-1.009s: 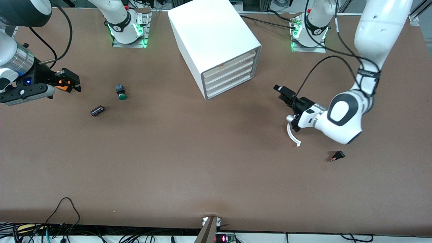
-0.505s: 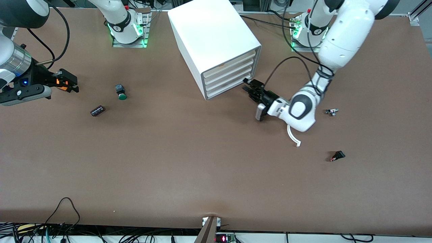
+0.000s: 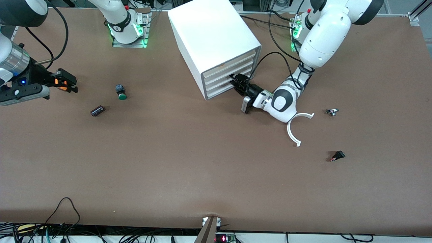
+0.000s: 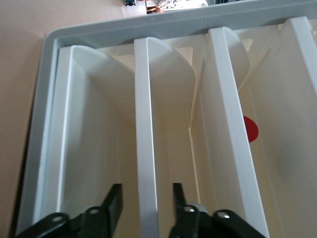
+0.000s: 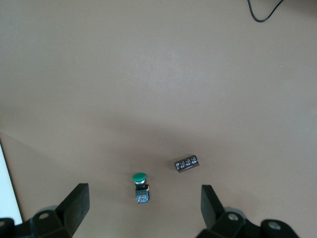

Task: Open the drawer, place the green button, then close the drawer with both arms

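The white cabinet (image 3: 216, 37) stands at the table's middle with four alike drawers stacked in its front. My left gripper (image 3: 237, 81) is at one of the lower drawers (image 3: 219, 84). In the left wrist view this gripper (image 4: 146, 189) is open and straddles the drawer's front lip (image 4: 144, 124), with a gap on each side. The button (image 3: 120, 91), black with a green cap, lies on the table toward the right arm's end. My right gripper (image 3: 65, 82) hangs open and holds nothing. In the right wrist view the button (image 5: 140, 188) lies well below the right gripper (image 5: 142, 198).
A dark cylinder (image 3: 97, 110) lies near the button, closer to the front camera. Toward the left arm's end lie a white curved piece (image 3: 293, 133), a small metal part (image 3: 332, 111) and a small black part (image 3: 337, 156). Cables hang at the table's front edge.
The left arm swung from over the bare table to the cabinet's front, and its fingers narrowed around a drawer lip. The right gripper drifted slightly toward its end of the table.
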